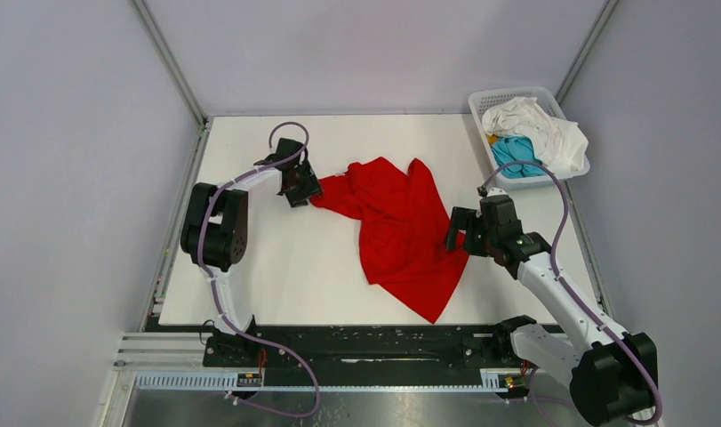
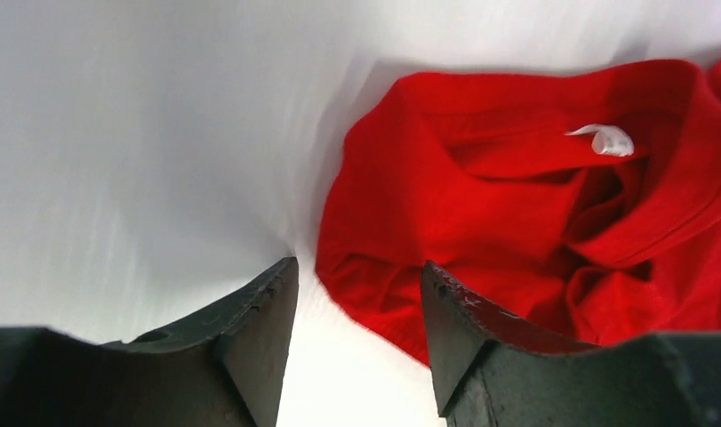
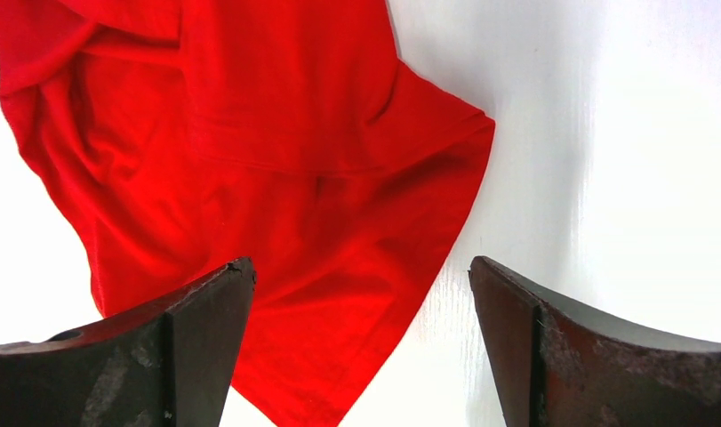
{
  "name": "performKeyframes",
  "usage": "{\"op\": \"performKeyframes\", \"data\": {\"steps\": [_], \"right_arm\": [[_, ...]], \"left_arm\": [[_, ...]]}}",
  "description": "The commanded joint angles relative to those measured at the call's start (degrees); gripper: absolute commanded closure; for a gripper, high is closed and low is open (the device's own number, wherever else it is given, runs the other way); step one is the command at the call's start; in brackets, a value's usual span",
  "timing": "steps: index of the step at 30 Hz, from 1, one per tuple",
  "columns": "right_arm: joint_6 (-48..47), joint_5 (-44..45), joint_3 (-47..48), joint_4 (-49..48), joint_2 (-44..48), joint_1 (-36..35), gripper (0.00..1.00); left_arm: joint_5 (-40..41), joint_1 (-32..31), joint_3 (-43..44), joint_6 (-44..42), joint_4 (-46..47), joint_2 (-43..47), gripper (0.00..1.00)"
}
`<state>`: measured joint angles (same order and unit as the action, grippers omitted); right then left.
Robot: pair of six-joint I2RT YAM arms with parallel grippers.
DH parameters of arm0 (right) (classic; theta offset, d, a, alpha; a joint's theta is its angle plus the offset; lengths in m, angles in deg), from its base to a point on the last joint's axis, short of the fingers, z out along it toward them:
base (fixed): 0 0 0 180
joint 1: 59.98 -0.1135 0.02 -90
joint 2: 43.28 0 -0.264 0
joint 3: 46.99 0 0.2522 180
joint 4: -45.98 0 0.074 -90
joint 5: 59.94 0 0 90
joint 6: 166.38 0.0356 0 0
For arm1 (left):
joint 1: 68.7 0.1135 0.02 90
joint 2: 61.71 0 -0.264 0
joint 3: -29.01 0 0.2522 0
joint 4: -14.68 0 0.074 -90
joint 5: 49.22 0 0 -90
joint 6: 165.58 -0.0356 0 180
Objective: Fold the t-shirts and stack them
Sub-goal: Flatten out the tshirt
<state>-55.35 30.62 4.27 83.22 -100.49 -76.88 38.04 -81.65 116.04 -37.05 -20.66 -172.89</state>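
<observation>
A large red t-shirt lies crumpled in the middle of the white table. My left gripper is at its upper left corner, low over the table. In the left wrist view the jaws stand partly apart, with the rim of the red cloth between the fingertips and a gap on the left side only. The collar's white label shows beyond. My right gripper hovers wide open over the shirt's right edge, holding nothing. A white t-shirt and a teal-blue one lie bunched in the basket.
The white lattice basket stands at the back right corner of the table. Grey walls close in the table on the left, back and right. A black rail runs along the near edge between the arm bases.
</observation>
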Motion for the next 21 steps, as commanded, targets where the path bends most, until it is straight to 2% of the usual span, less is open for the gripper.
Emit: {"op": "performKeyframes", "data": {"steps": [1, 4, 7, 11, 15, 18, 21], "right_arm": [[0.8, 0.4, -1.1, 1.4, 1.3, -0.1, 0.01], [0.9, 1.1, -1.7, 2.1, 2.2, -0.1, 0.0], [1.2, 1.7, -2.0, 3.0, 3.0, -0.1, 0.01], [1.8, 0.6, -2.0, 4.4, 3.2, -0.1, 0.01], [3.0, -0.4, -0.9, 8.8, 2.9, -1.3, 0.03], [5.9, 0.5, -0.6, 10.8, 2.4, -6.1, 0.04], [9.3, 2.6, 0.1, 12.1, -0.5, -14.4, 0.04]], "left_arm": [[-4.2, 0.3, 2.1, 2.3, 3.9, -2.7, 0.5], [-6.8, 0.2, 2.5, 2.5, 4.9, -3.3, 0.66], [-7.7, 0.1, 0.7, 2.6, 5.6, -1.7, 0.98], [-5.6, 0.1, -5.0, 2.6, 5.9, 4.3, 1.0], [2.0, 0.8, -10.2, 2.9, 0.7, 11.9, 1.0], [5.3, 2.6, -15.7, 4.5, -1.3, 17.2, 1.0], [6.7, 5.1, -21.7, 6.3, -1.2, 21.8, 1.0]]}}
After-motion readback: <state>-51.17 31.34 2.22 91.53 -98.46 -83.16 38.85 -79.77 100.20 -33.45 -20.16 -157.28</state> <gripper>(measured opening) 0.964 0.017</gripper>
